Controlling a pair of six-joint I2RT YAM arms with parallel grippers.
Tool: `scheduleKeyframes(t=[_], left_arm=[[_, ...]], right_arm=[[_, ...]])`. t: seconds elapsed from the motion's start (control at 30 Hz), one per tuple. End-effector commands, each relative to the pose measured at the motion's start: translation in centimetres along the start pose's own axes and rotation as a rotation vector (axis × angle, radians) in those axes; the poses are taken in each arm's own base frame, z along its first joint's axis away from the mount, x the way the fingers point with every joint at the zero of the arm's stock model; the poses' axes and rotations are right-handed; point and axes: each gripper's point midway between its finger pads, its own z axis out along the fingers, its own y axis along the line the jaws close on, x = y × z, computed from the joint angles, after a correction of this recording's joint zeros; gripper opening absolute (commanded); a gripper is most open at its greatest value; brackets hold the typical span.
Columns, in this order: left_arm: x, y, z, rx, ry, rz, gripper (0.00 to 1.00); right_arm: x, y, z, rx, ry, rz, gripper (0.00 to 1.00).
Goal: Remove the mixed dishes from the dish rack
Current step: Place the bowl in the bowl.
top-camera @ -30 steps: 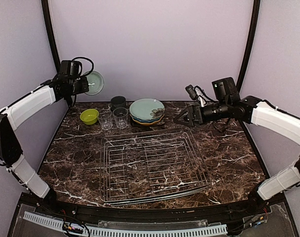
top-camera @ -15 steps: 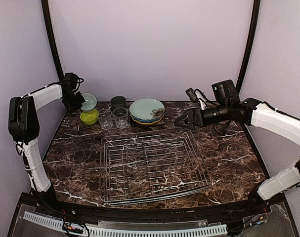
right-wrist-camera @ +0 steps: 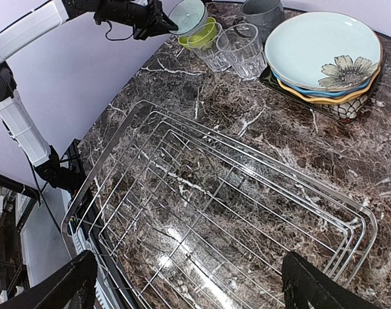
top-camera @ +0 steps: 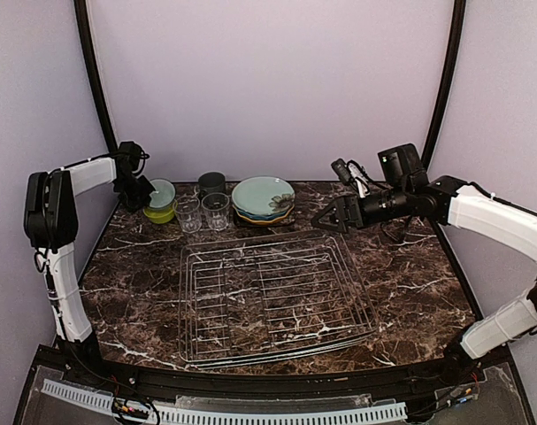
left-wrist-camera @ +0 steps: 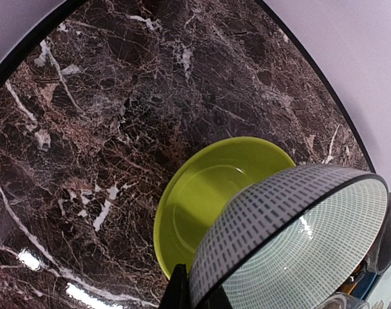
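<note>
The dish rack sits mid-table with nothing visible in it. The unloaded pieces line the back edge of the table: the stack of plates, two glasses, the dark mug and, at the far left, the lime-green bowl. The left gripper has its fingers clamped on the rim of the dotted dish. The dish hangs tilted just above the lime-green bowl and overlaps one side of it in the wrist view — whether the two touch I cannot tell. This looks like the last placement, nesting the dotted dish into the bowl. To do it well, level the dish first so it does not meet the bowl's rim edge-on, and centre it over the bowl rather than over one side. Then lower it slowly until it settles, and only then part the fingers. Draw back along the line of the rim, away from the nearest glass, which stands just beside the bowl. The right gripper hovers by the rack's back right corner, fingers wide apart and holding nothing — it is well apart from the bowl and need not move.
</note>
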Motion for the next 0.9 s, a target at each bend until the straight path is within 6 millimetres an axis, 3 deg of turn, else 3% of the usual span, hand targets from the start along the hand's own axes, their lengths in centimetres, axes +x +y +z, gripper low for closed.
scheduleKeyframes(t=[0.0,0.2,0.33,0.87], left_arm=[[-1.6,-1.1,-0.9,0.051,-0.020,-0.063,0.04],[-0.8,-0.8,0.4,0.045,0.015,-0.094,0.08],[-1.5,0.4,1.0,0.033,0.021,-0.131,0.12],[-1.1,-0.8,0.1,0.098,0.074,-0.152,0.39]], right_arm=[[-0.8,0.1,-0.1,-0.006,-0.026,-0.020,0.97],[-0.7,0.1,-0.2,-0.006,-0.025,-0.017,0.97],[-0.8,0.1,-0.2,-0.005,-0.028,-0.015,0.96],[-0.8,0.2,-0.3,-0.007,-0.031,-0.014,0.97]])
